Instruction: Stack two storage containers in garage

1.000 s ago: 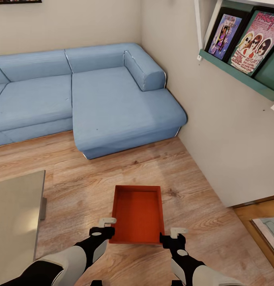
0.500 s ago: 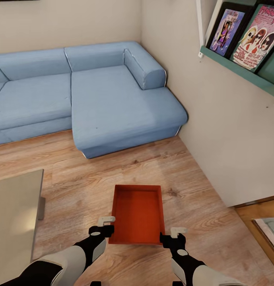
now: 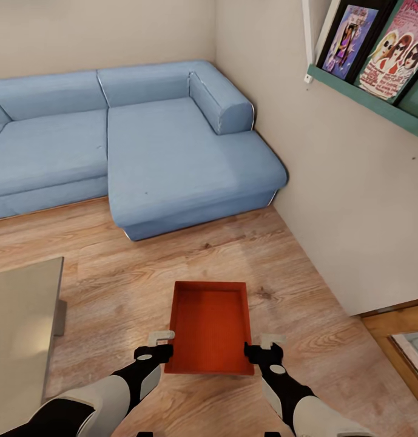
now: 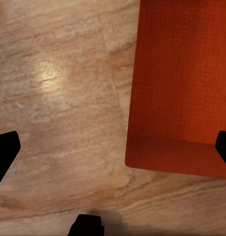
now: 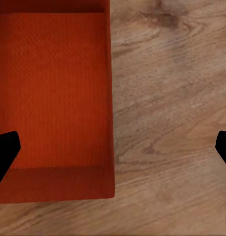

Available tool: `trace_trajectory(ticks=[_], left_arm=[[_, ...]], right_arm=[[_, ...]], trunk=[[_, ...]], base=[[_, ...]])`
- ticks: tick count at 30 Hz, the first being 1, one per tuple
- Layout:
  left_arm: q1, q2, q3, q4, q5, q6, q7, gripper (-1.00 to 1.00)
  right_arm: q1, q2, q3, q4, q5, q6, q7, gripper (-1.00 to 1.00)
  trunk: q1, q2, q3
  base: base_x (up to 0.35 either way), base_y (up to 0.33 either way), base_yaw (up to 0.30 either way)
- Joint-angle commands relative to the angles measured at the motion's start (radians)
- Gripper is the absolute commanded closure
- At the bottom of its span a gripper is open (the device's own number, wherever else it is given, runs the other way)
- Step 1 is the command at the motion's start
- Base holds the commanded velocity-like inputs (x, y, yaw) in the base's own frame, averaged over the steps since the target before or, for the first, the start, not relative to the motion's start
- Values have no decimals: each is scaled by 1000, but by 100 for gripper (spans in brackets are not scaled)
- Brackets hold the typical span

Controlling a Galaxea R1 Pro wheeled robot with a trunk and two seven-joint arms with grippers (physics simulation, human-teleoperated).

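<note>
light wood planks (image 3: pixel 130 279) cover the living room, with a blue corner sofa (image 3: pixel 142 142) set in the far corner and a teal shelf of picture frames (image 3: pixel 378 54) on the right wall. one red-orange storage container (image 3: pixel 210 326) (open-topped) is seen on the planks, flanked by the left gripper (image 3: pixel 160 345) and right gripper (image 3: pixel 263 347). both grippers' fingers are spread wide apart, one at each near corner of the box.
</note>
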Motion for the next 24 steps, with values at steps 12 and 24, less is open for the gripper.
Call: trace_trajectory(ticks=[12, 24], left_arm=[[-1, 3, -10, 4, 8, -1, 5, -100], [-1, 3, -5, -5, 11, -9, 11, -100]], right_arm=[[0, 9, 3, -40, 16, 37, -2, -100], [0, 12, 1, -30, 0, 26, -4, -100]], trunk=[[46, -85, -38], [92, -169, -76]], base=[[0, 0, 0], [0, 0, 0]])
